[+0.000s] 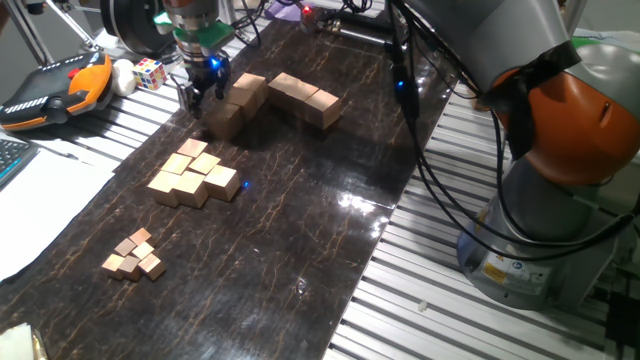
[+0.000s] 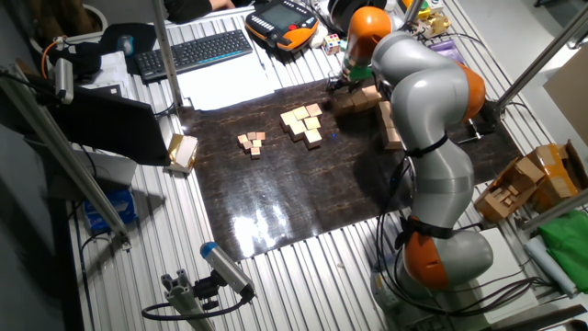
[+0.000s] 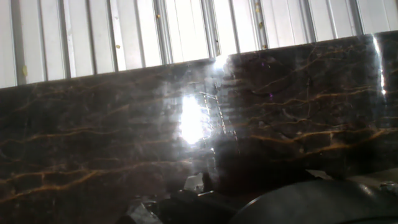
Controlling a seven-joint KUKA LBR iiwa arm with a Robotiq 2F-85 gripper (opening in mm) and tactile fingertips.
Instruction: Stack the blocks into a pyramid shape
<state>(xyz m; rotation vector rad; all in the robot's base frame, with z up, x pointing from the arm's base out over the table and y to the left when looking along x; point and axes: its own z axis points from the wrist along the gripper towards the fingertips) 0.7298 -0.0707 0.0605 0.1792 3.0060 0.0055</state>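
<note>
A dark marbled mat [image 1: 300, 230] covers the ribbed metal table [image 1: 470, 320]; blocks [image 1: 300, 97] sit at its far end, where the hand [image 1: 203, 92] hangs, fingers wide open and holding nothing.

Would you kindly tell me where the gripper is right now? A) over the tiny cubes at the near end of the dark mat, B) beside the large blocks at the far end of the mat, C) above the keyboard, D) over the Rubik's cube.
B: the gripper hangs just left of the large blocks at the far end of the dark mat.
</note>
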